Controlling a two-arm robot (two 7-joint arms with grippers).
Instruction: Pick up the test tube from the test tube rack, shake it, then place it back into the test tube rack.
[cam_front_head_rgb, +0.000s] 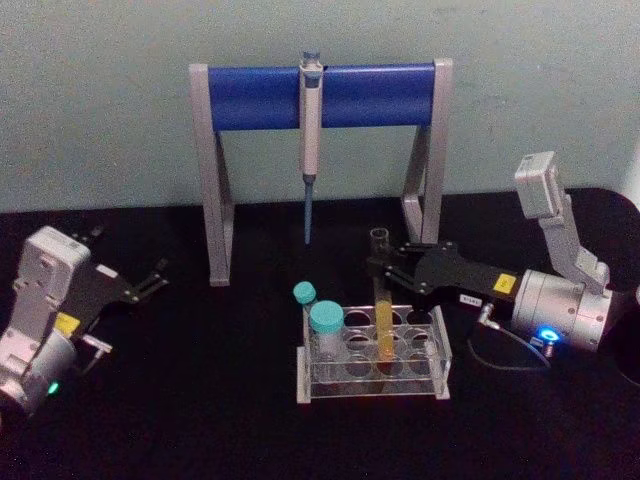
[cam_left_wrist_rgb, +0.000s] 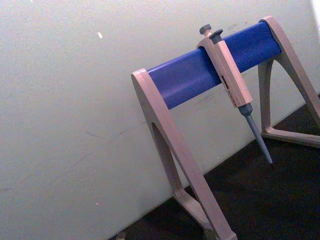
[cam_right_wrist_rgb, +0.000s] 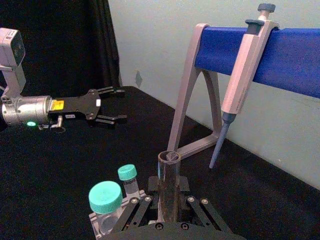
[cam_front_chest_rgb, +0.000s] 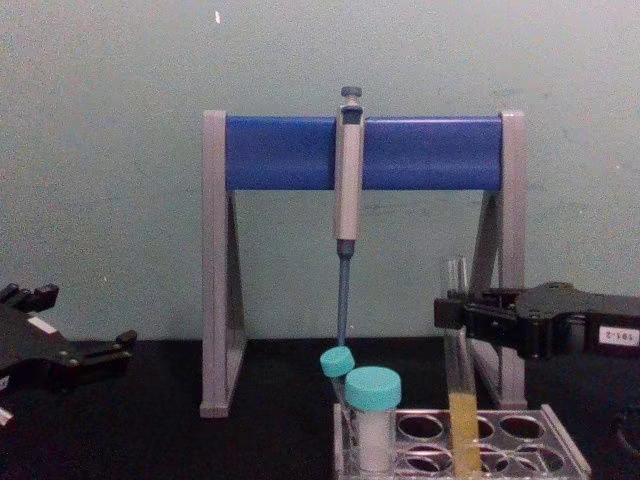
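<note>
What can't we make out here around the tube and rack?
- Liquid in the test tube: right wrist view, hidden behind the right gripper.
- Front of the test tube rack: chest view, cut off by the bottom edge.
- Print on the right gripper's yellow label: head view, too small to read.

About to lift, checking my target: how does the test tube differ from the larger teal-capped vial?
The test tube is tall, slim, capless; the teal-capped vial is short, wide, capped. The tube holds yellow liquid; the vial's contents look white. Both stand in the test tube rack.
</note>
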